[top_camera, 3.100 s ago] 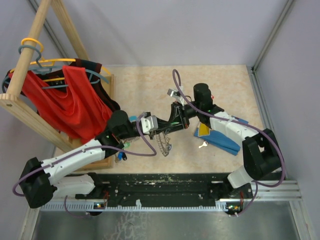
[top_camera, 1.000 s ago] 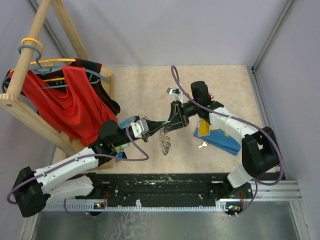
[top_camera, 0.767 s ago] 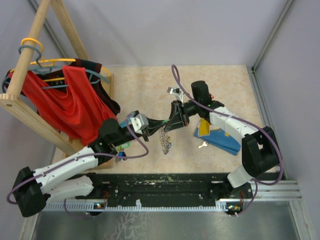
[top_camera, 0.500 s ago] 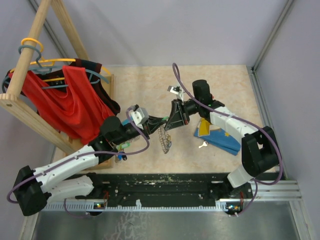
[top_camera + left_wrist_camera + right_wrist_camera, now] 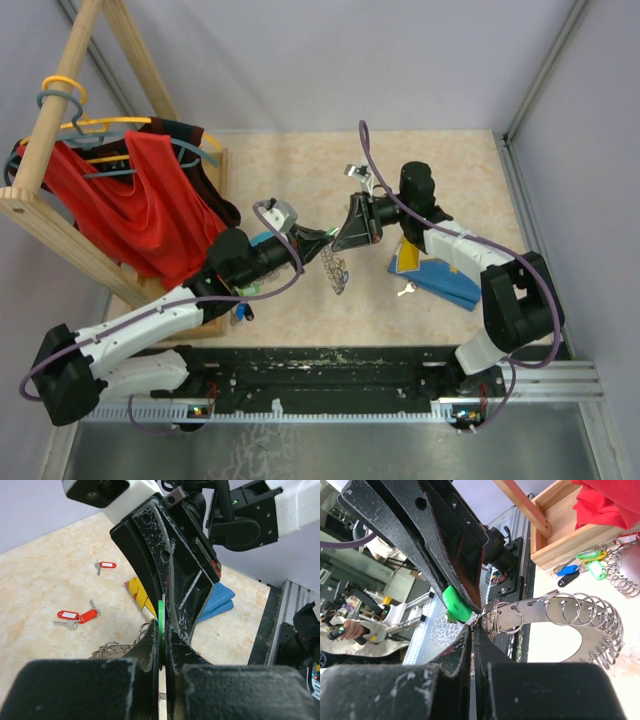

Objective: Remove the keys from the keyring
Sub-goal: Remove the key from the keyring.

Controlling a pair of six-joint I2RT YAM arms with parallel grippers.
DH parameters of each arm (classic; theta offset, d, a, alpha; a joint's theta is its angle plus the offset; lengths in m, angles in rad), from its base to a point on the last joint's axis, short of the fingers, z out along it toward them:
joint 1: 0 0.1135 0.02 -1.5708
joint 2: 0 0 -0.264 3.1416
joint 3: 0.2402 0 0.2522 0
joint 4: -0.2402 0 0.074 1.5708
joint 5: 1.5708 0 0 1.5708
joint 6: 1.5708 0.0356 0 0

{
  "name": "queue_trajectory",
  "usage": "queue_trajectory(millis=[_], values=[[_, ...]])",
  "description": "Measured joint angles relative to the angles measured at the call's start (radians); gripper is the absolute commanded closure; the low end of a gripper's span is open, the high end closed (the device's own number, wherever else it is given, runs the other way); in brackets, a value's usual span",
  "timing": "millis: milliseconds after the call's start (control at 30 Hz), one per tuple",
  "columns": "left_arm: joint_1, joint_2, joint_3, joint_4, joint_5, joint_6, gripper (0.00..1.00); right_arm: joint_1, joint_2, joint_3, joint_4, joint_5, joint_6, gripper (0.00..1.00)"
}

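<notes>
Keyring (image 5: pixel 570 611) is held at one end by the right gripper (image 5: pixel 471 636). Its fingers are pressed together on the grey band where several silver loops bunch up. The rest of the ring curves away from the grip, fringed all along with loops.

The left gripper (image 5: pixel 161 639) meets the right one tip to tip and is clamped on a green-tagged key (image 5: pixel 456 605). In its own camera only a thin green strip shows between the fingers.

From overhead, both grippers sit above the middle of the table (image 5: pixel 460 170), with the ring dangling beneath them.

Loose items noted:
- A pair of red-tagged keys (image 5: pixel 87 616) lies on the table, and a single red-tagged key (image 5: pixel 106 565) lies farther off.
- A pale key (image 5: pixel 405 291) lies just beside the blue pad (image 5: pixel 450 285).
- A yellow and blue card (image 5: pixel 405 260) rests at the pad's edge.
- Green- and blue-tagged keys (image 5: pixel 590 556) lie against the base of the wooden rack (image 5: pixel 60 120), which carries a red garment (image 5: pixel 140 200) on hangers.
</notes>
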Motion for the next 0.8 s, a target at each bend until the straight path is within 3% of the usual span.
queue_trajectory(millis=[200,467,800], values=[[0.004,0.024,0.033,-0.012,-0.03,-0.068,1.0,-0.003,0.0,0.0,0.038,0.013,0.037,0.98],[0.004,0.016,0.023,-0.011,-0.021,-0.023,1.0,-0.003,0.0,0.0,0.063,0.014,0.042,0.69],[0.004,-0.001,0.019,-0.017,0.046,0.092,1.0,-0.018,-0.042,-0.007,0.137,-0.013,0.022,0.62]])
